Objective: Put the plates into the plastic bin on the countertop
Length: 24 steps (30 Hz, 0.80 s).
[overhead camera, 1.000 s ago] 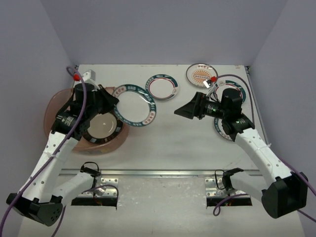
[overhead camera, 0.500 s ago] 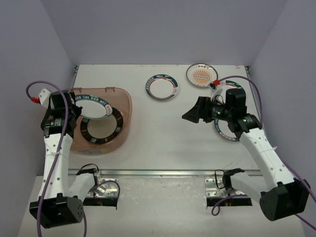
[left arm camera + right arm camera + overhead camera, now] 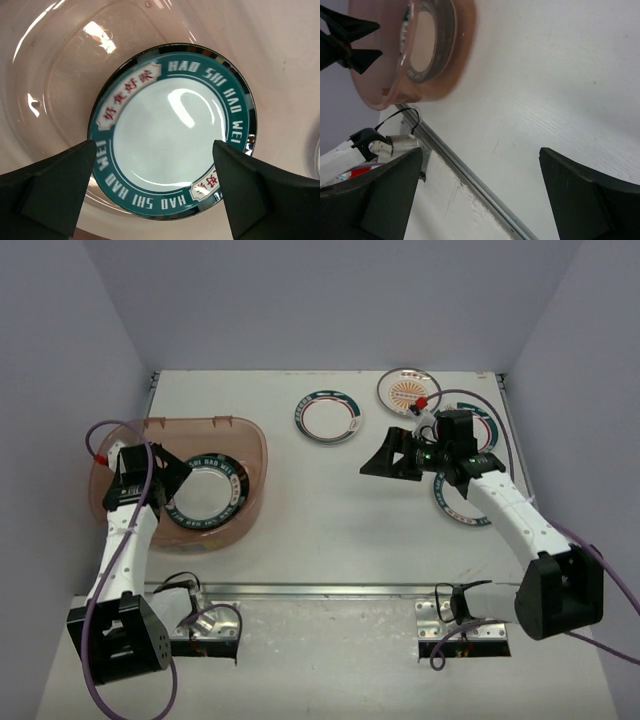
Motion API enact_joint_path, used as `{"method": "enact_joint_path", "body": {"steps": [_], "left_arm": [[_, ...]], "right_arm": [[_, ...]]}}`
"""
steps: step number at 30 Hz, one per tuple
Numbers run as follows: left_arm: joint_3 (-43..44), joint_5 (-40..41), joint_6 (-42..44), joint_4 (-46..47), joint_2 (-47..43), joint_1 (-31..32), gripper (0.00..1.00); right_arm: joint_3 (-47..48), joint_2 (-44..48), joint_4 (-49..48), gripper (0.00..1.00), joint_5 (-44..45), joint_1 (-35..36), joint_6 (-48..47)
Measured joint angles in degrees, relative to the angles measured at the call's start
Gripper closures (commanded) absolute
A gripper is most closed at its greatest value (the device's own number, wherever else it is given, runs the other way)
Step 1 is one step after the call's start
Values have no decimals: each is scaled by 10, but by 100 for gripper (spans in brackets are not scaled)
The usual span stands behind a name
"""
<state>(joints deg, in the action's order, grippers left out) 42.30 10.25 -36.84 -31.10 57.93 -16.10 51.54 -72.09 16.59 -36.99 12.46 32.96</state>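
Left gripper [image 3: 154, 150] poised over the plastic bin [image 3: 256, 452], centre-left of the overhead view. Its jaws stand wide apart and empty. The lettered teal-rimmed plate [image 3: 170, 132] lies flat in the bin beneath them, touching neither finger. A dark glossy rim [image 3: 251, 131] at the plate's right edge suggests a second plate stacked below. The right gripper [image 3: 380, 455], right of centre, likewise gapes with nothing between its fingers, hovering above the bare countertop [image 3: 330, 510]. Outside the bin lie a red-ringed plate [image 3: 328, 417] at top centre, an orange sunburst plate [image 3: 406, 390] at upper right, and two further plates [image 3: 455, 508] partly hidden by the right arm. By this layout the drop appears made, and the step in hand is to withdraw. The left arm should rise straight up until its fingers clear the flat rim before swinging away, since a sideways sweep could catch the thin wall and drag the tub. The plates are glazed ceramic: round, shallow, hard and slick, with a raised lip that likely offers the only purchase. They are best pinched at the rim and lowered gently. The bin is translucent pinkish-brown plastic, smooth, round-cornered and probably light. The countertop is matt white.
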Motion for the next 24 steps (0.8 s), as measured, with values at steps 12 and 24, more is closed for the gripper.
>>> {"method": "enact_joint_path", "body": {"steps": [12, 24], "left_arm": [[66, -26, 51, -87, 23, 0, 0], [112, -347, 158, -86, -291, 22, 0]], "right_arm": [[130, -393, -128, 1, 202, -1, 141], [437, -646, -198, 64, 186, -5, 214]]}}
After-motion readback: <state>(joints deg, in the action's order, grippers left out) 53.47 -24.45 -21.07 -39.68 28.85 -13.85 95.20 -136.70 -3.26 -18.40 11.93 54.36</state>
